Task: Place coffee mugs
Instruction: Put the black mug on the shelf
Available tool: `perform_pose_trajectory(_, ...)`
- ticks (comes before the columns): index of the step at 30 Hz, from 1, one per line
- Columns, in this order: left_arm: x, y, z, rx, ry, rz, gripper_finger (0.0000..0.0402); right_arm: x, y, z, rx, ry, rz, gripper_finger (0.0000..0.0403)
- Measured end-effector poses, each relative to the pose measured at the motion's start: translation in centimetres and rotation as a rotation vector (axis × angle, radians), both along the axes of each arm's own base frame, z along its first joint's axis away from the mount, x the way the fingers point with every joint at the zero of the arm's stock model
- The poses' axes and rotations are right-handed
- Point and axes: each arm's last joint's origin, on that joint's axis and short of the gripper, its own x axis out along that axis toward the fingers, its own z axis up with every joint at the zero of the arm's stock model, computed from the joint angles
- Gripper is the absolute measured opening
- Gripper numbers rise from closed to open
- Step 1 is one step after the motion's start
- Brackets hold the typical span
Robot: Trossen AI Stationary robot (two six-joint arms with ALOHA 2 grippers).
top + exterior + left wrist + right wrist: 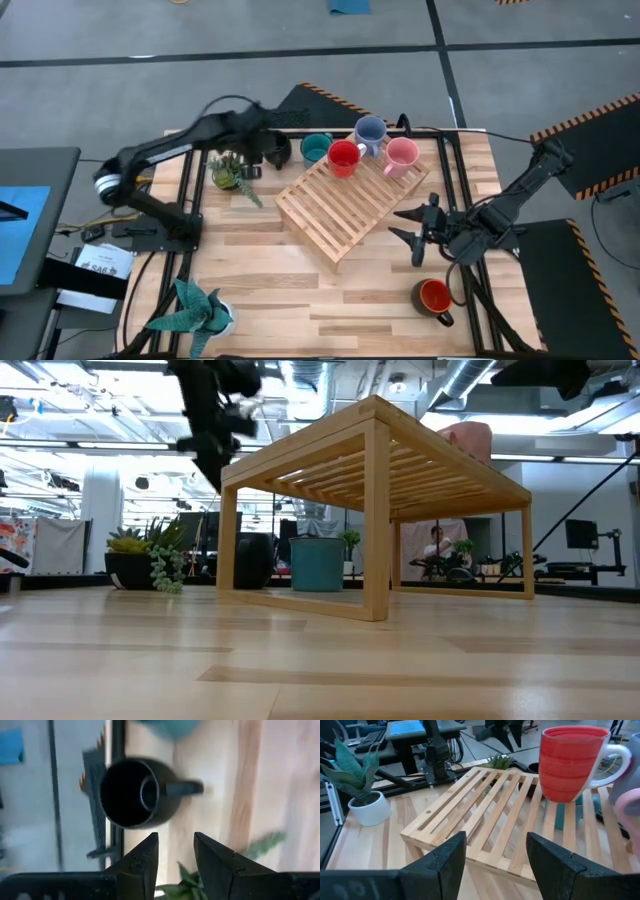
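Observation:
A black mug stands upright on the table at the far left, its handle sticking out sideways. My left gripper hovers open just above and short of it, pointing steeply down. A teal mug stands on the table beside the wooden rack. Red, lavender-blue and pink mugs stand on the rack's far end. An orange-red mug with a black handle stands near the right front. My right gripper waits open, off the rack's right side.
A small trailing succulent sits right by my left gripper, on the near side of the black mug. A spiky plant in a white pot stands at the near left corner. Bare wood lies between the rack and the table's near edge.

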Motion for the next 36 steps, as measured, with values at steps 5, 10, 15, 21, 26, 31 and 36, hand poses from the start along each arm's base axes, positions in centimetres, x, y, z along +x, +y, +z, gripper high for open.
perform_pose_trajectory(5, 2.4, 0.9, -3.5, 0.007, 0.219, -0.026, 0.0112, 0.0, 0.0, 0.0, 0.005, 0.007, 0.011, 0.0234)
perform_pose_trajectory(10, 3.4, 1.8, -5.8, -0.008, 0.287, -0.015, 0.0112, 0.0, 0.0, -0.1, 0.008, 0.012, 0.020, 0.0234)
perform_pose_trajectory(15, 3.9, 2.9, -5.8, 0.041, 0.220, 0.013, 0.0112, 0.0, 0.0, -0.1, 0.010, 0.017, 0.030, 0.0234)
perform_pose_trajectory(21, 3.6, 3.2, -5.9, 0.028, 0.238, -0.014, 0.0112, 0.0, 0.0, -0.1, 0.010, 0.017, 0.030, 0.0234)
perform_pose_trajectory(26, 3.2, 4.1, -6.4, 0.007, 0.249, -0.013, 0.0112, 0.0, 0.0, -0.1, 0.010, 0.017, 0.030, 0.0234)
perform_pose_trajectory(31, 3.1, 5.2, -6.8, 0.034, 0.214, -0.028, 0.0112, 0.0, 0.0, -0.1, 0.013, 0.016, 0.030, 0.0234)
perform_pose_trajectory(36, 3.0, 5.3, -6.8, 0.034, 0.207, -0.030, 0.0112, 0.0, 0.0, -0.1, 0.014, 0.016, 0.029, 0.0234)
